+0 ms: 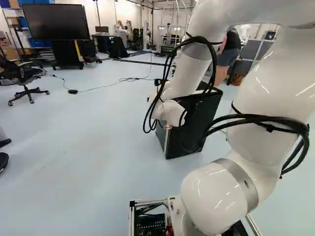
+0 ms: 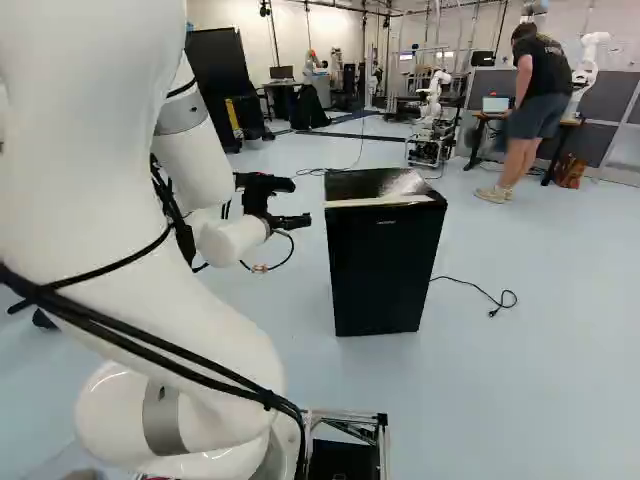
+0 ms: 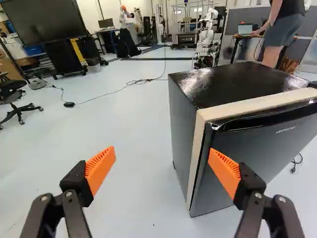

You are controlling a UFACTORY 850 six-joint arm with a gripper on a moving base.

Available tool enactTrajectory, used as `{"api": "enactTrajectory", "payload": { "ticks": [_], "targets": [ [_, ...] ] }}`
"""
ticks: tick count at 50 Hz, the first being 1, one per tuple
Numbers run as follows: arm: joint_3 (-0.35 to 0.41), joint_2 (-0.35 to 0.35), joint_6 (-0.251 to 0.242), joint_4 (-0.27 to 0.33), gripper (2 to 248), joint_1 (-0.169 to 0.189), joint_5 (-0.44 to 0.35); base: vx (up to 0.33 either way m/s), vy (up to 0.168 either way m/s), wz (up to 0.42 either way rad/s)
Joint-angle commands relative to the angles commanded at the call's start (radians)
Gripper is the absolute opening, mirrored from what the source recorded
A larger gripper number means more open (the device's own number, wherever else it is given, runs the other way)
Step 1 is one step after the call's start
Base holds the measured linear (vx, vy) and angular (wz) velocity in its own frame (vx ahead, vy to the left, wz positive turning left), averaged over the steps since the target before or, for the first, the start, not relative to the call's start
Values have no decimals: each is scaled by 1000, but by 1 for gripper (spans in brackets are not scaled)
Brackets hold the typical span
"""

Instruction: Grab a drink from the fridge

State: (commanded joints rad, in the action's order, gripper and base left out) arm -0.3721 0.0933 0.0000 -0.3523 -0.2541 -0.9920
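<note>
My gripper (image 2: 296, 221) is held out to the left of the small black fridge (image 2: 376, 265) in the right base view, at about the height of its upper part. In the wrist view the gripper (image 3: 162, 166) stands open with nothing between its orange pads. One finger shows in front of the side edge of the fridge door (image 3: 262, 153); the other is over bare floor. Whether the near finger touches the door cannot be told. The door looks closed, with a pale strip (image 3: 247, 105) along its top edge. No drink shows; the fridge's inside is hidden.
Pale floor (image 1: 98, 147) surrounds the fridge. A cable (image 2: 475, 290) lies beside it and another (image 3: 116, 91) runs behind. Farther back are a large screen (image 1: 56, 22), an office chair (image 1: 24, 78), a desk (image 2: 490, 120) and another robot (image 2: 432, 110).
</note>
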Motion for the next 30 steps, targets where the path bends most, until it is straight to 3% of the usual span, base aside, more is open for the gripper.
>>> {"api": "enactTrajectory", "payload": {
  "ticks": [16,30],
  "targets": [
    [-18,59,0,-97,247,-51,-58,0,0,0],
    [-28,105,0,-196,247,-70,-115,0,0,0]
  ]
}}
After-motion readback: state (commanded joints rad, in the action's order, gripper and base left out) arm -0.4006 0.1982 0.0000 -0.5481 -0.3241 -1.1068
